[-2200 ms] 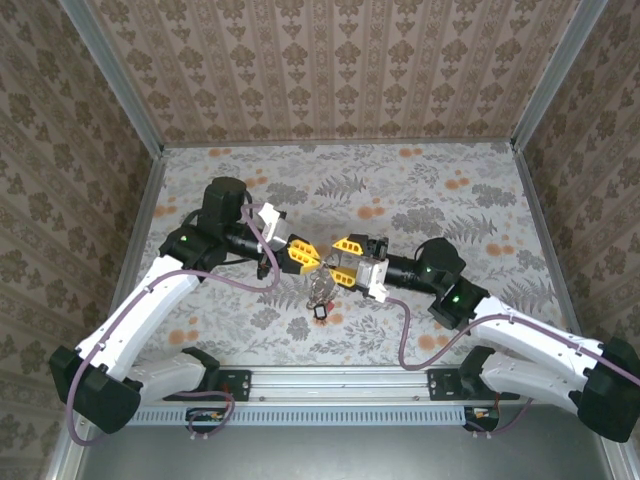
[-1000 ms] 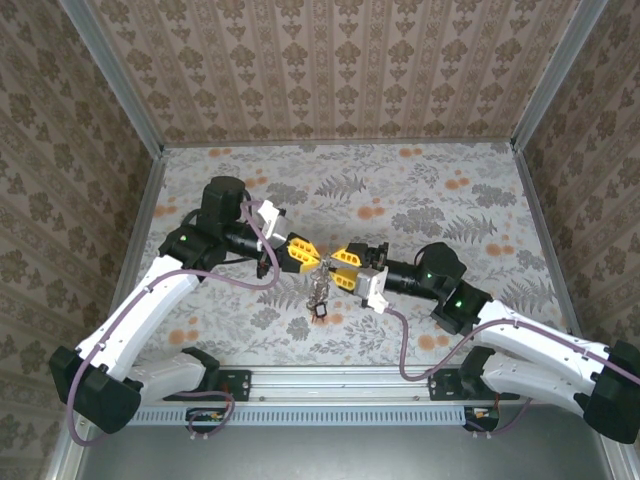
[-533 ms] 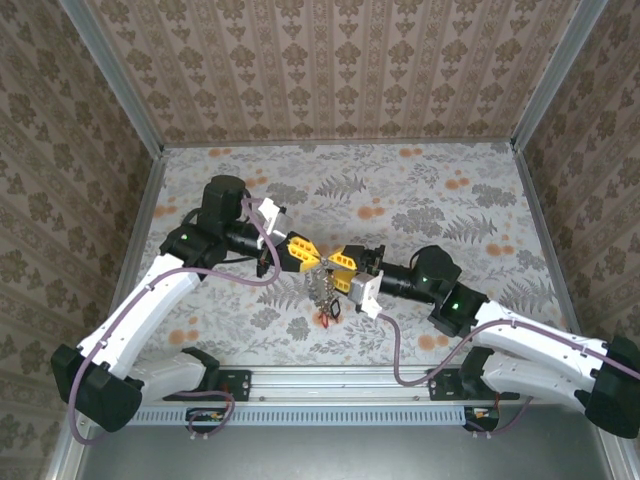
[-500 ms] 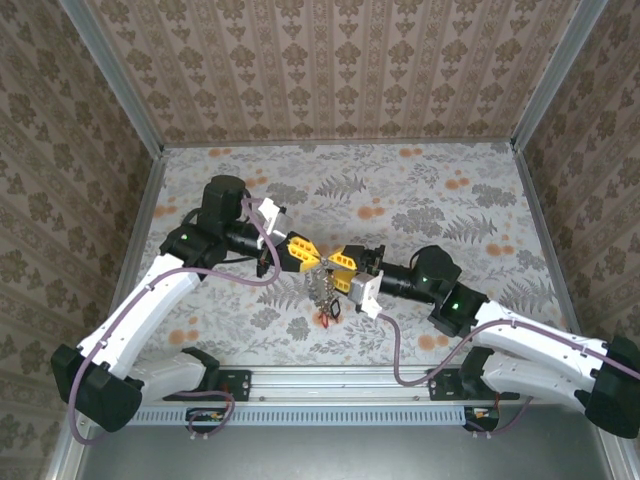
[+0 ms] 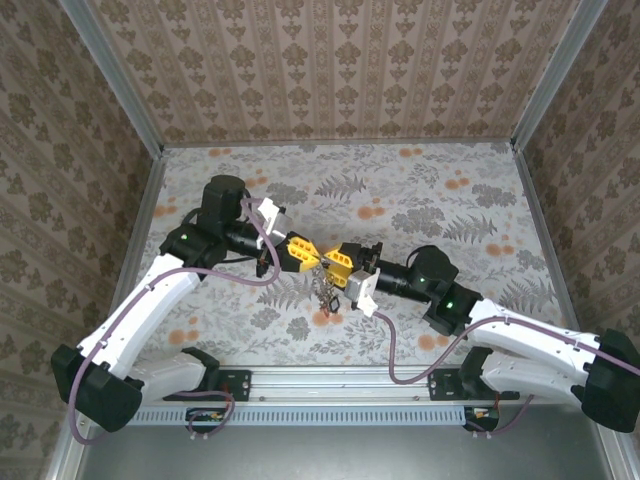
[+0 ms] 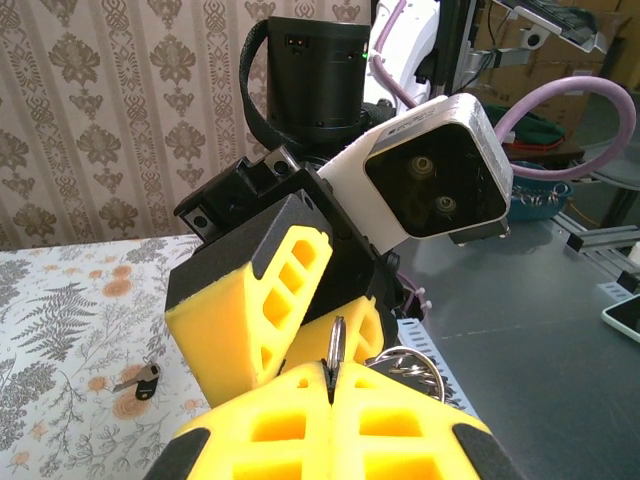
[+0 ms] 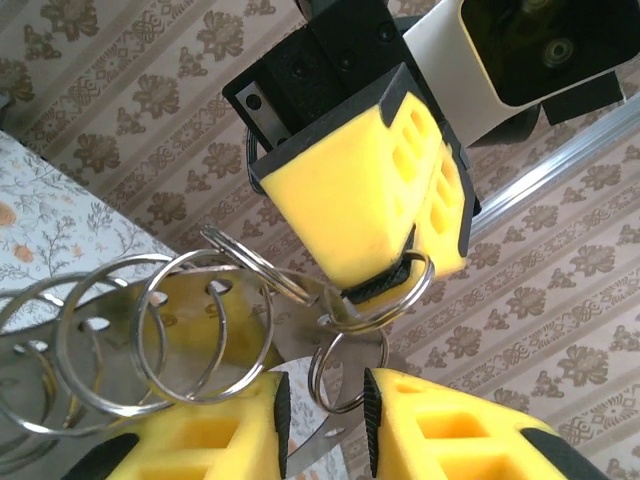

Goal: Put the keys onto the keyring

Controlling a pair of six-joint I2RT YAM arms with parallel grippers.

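My left gripper (image 5: pixel 306 252) is shut on a small silver keyring (image 6: pixel 336 352), held up above the table; the same keyring (image 7: pixel 392 292) sticks out under its yellow fingers (image 7: pixel 365 190). A bunch of linked silver rings (image 7: pixel 150 330) and flat metal keys hangs from it, and shows as a dangling cluster (image 5: pixel 325 290). My right gripper (image 7: pixel 320 420) faces the left one, nearly touching it. Its jaws stand a narrow gap apart, with a second small ring (image 7: pixel 345 375) and a metal key blade in the gap. A black-headed key (image 6: pixel 140 380) lies on the table.
The table is a leaf-and-flower printed cloth (image 5: pixel 430 200) enclosed by patterned walls and aluminium posts. A metal rail (image 5: pixel 340 412) runs along the near edge between the arm bases. Purple cables loop from both wrists.
My right gripper has moved left toward the left gripper until their yellow fingers almost meet. The hanging bunch has shifted slightly. The left arm has hardly moved.
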